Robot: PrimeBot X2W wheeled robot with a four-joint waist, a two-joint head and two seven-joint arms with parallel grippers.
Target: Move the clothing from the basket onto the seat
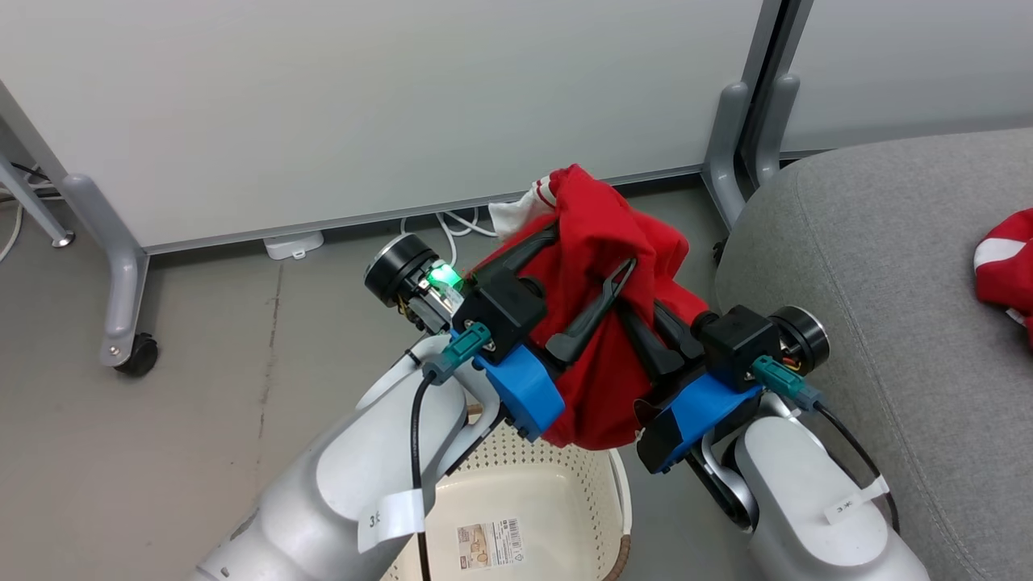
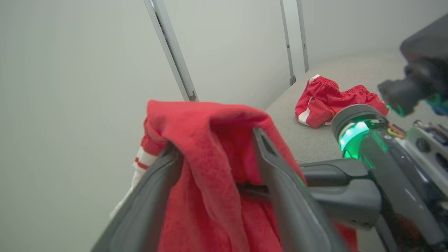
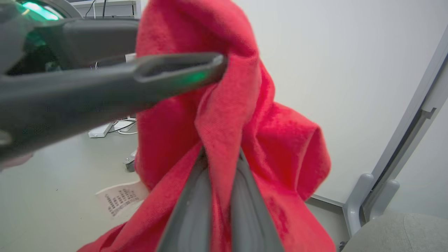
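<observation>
1. Garment of bright red soft fabric [image 1: 601, 266] hangs above the cream perforated plastic basket [image 1: 524, 460], right gripper [image 3: 221, 157] pinching it tight, left gripper [image 2: 215, 143] spread wide.
2. Grey upholstered seat [image 1: 855, 266] lies at three o'clock, nearer the right arm.

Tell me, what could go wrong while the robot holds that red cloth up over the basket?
1. The right hand pinches just a thin fold of the red garment; it could slip and drop into the basket or onto the floor.
2. The left hand is open with cloth draped across it, so it might snag when the arms part.
3. The seat is off to the right; a short swing could miss it.
</observation>
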